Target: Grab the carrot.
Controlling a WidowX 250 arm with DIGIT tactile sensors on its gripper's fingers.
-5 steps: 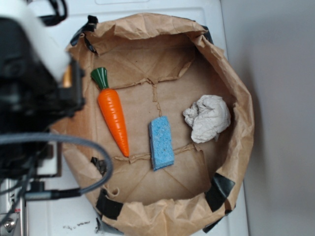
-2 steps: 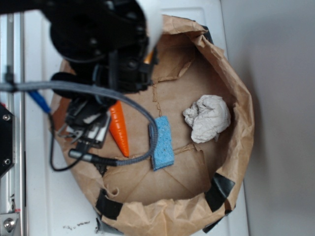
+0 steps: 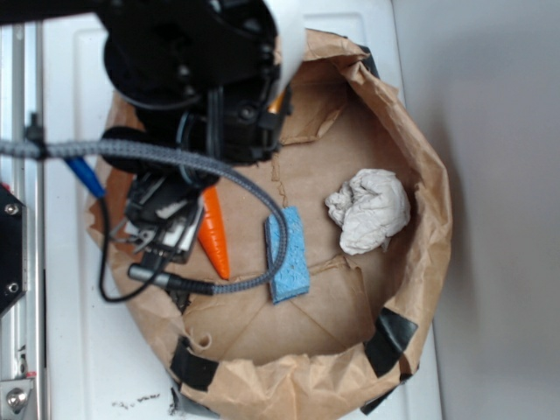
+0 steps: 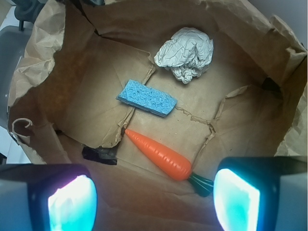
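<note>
The carrot (image 4: pixel 160 155) is glossy orange with a dark green stem cap and lies flat on the brown paper floor. In the exterior view only its pointed lower half (image 3: pixel 213 234) shows below the arm, which hides the stem end. My gripper (image 4: pixel 153 202) hangs above the paper, open, with nothing between its two glowing pads. The carrot lies just beyond the pads, its green cap close to the right pad (image 4: pixel 237 199).
A blue sponge (image 4: pixel 146 97) lies beyond the carrot, and a crumpled grey-white paper ball (image 4: pixel 186 53) beyond that. Tall crumpled walls of the brown paper bag (image 3: pixel 420 166) ring the floor. A grey cable (image 3: pixel 254 197) loops over the sponge's left edge in the exterior view.
The arm has swung in from the left over the bag and now covers the carrot's upper half. In the last half second it shifted only slightly. The objects have not moved.
</note>
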